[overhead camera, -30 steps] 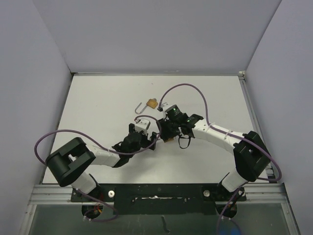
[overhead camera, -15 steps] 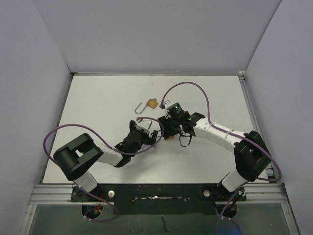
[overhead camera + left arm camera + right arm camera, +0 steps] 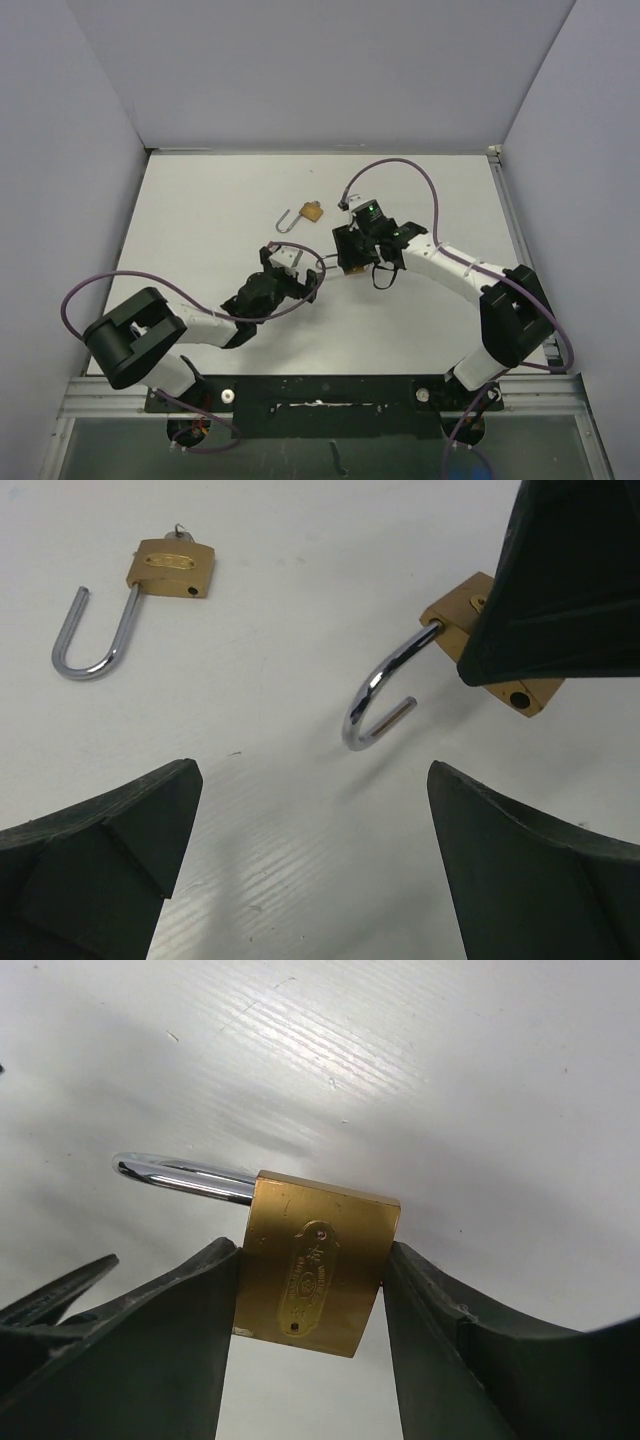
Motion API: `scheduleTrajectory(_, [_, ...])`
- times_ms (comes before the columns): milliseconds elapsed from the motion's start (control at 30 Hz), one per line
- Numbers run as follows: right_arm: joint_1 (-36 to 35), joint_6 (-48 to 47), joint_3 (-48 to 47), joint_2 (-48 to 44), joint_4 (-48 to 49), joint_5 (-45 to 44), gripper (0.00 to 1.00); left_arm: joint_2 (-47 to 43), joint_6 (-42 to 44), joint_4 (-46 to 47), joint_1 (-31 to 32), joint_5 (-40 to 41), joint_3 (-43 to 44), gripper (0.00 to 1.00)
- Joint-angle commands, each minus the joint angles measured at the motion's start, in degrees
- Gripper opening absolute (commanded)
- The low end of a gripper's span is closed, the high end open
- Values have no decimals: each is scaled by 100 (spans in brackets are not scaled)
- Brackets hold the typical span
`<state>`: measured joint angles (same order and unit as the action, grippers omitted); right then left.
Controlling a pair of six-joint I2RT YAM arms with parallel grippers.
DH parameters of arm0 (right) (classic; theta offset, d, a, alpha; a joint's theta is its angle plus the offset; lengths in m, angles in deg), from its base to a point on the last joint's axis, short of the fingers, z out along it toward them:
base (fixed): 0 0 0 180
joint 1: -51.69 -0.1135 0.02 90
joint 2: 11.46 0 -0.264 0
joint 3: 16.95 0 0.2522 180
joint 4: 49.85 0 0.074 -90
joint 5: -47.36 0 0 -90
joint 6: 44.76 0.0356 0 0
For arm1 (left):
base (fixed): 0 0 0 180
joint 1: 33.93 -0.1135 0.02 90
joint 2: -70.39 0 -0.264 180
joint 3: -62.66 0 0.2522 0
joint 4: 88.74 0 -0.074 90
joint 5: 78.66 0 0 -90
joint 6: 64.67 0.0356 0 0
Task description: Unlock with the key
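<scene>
My right gripper [image 3: 312, 1290] is shut on the brass body of a padlock [image 3: 315, 1260], gripping its two sides well above the table. Its steel shackle [image 3: 185, 1178] stands open and points left. The same padlock shows in the left wrist view [image 3: 455, 615], half hidden behind a right finger [image 3: 570, 580], and from above [image 3: 351, 270]. No key shows in it. A second brass padlock [image 3: 172, 568] lies open farther back, with a key [image 3: 178, 530] in its bottom end; it also shows from above [image 3: 312, 212]. My left gripper [image 3: 315, 880] is open and empty, just short of the held shackle.
The white table [image 3: 200, 220] is walled by grey panels on three sides. Purple cables [image 3: 400, 165] loop over both arms. The two arms meet near the table's middle.
My right gripper has shifted a little up and right with the padlock. My left arm's elbow has swung down and left, and its gripper now sits slightly apart from the right one.
</scene>
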<state>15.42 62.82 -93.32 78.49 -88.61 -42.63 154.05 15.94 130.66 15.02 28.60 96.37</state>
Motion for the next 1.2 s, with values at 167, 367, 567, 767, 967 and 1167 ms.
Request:
scheduleTrajectory(167, [-79, 70, -459, -289, 327, 121, 23, 1099, 239, 1226, -33, -734, 362, 98])
scheduleTrajectory(367, [-158, 109, -365, -470, 242, 147, 22, 1559, 580, 2038, -121, -449, 495, 98])
scheduleTrajectory(567, [-210, 147, -230, -596, 220, 142, 22, 1826, 734, 1934, -264, -458, 837, 98])
scheduleTrajectory(767, [-223, 166, -173, -720, 171, 124, 22, 1944, 709, 1785, -464, -377, 959, 98])
scheduleTrajectory(967, [-240, 175, -170, -791, 135, 122, 22, 2080, 797, 1852, -648, -218, 1001, 98])
scheduleTrajectory(1167, [-214, 206, -209, -720, 178, 27, 22, 2024, 764, 2013, -711, -464, 962, 98])
